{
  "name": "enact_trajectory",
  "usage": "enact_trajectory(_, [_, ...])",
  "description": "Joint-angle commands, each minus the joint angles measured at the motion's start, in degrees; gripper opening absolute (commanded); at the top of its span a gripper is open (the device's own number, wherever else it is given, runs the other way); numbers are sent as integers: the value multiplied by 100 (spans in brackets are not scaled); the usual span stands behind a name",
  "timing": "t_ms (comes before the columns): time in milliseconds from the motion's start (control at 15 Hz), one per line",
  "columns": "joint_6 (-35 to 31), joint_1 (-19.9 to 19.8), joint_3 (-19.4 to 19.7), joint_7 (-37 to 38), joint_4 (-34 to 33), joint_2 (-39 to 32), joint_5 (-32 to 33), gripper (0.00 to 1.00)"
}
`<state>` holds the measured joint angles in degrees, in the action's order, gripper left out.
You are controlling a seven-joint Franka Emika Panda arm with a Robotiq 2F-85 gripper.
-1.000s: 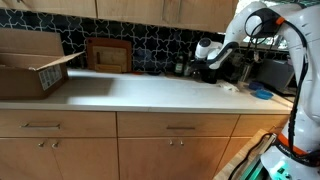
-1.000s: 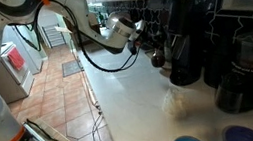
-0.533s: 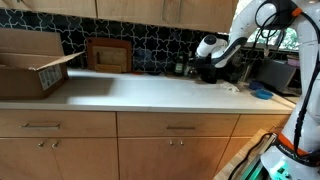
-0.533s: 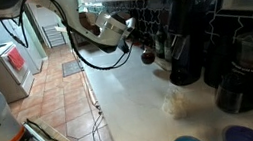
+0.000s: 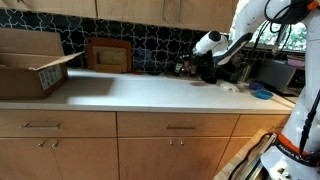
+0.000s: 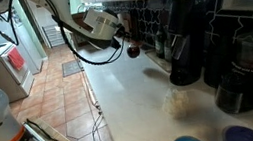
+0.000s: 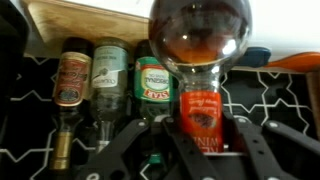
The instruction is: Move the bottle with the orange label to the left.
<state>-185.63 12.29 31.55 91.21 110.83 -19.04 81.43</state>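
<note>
My gripper (image 7: 200, 140) is shut on the bottle with the orange label (image 7: 200, 105). The wrist view stands upside down, so the bottle's round dark-amber body (image 7: 200, 40) fills the top of that view and the orange-red label sits between the two black fingers. In an exterior view the gripper (image 6: 121, 44) holds the small dark bottle (image 6: 132, 50) over the white counter, close to the back wall. In the exterior view from the front, the gripper (image 5: 203, 68) is at the counter's right part; the bottle is too small to make out there.
Three other bottles (image 7: 108, 80) stand in a row by the tiled wall, just beside the held one. A black coffee machine (image 6: 186, 31) stands close by. A cardboard box (image 5: 35, 62) and a wooden board (image 5: 108, 55) are at the counter's far end. A blue dish (image 5: 262, 95) lies nearby.
The gripper has carried the bottle a little higher and away from the coffee machine.
</note>
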Motion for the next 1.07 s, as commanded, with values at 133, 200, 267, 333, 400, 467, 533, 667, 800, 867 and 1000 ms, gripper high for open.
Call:
enact_trajectory(133, [-356,454,-53,74,-100,197,506,11])
enact_trajectory(200, [-377,532,-67,78,-187,159,542,11])
enact_trajectory(267, [-413,601,-105,59,-264,105,568,11])
enact_trajectory(333, [-425,665,-141,58,-351,53,604,11])
enact_trajectory(400, [-454,721,-183,54,-447,-13,631,11])
enact_trajectory(467, [-473,775,-214,51,-531,-67,656,11])
enact_trajectory(533, [-514,828,-253,55,-643,-141,685,11])
enact_trajectory(667, [-631,918,-331,33,-808,-268,727,11])
enact_trajectory(800, [-778,1005,-421,-63,-950,-402,759,11])
enact_trajectory(867, [-857,1041,-472,-115,-1047,-486,763,11])
enact_trajectory(1000, [-979,1096,-562,-281,-1148,-621,722,11])
